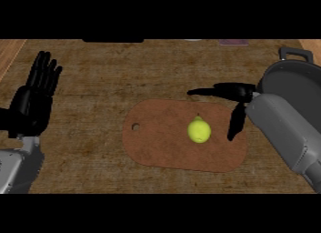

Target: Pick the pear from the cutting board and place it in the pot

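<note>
Fingers (210, 91) of the right hand (235, 92) spread above the pear (199, 130) on the cutting board (164, 145), beside the pot (298, 86).

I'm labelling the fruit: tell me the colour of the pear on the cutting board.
Yellow-green; the pear shows best in the head view.

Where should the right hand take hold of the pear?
Around its wide lower body, coming from the right and above. The pear stands apart on the board, narrow stem end pointing away, with free room on both sides. The right hand is open just beside it.
</note>
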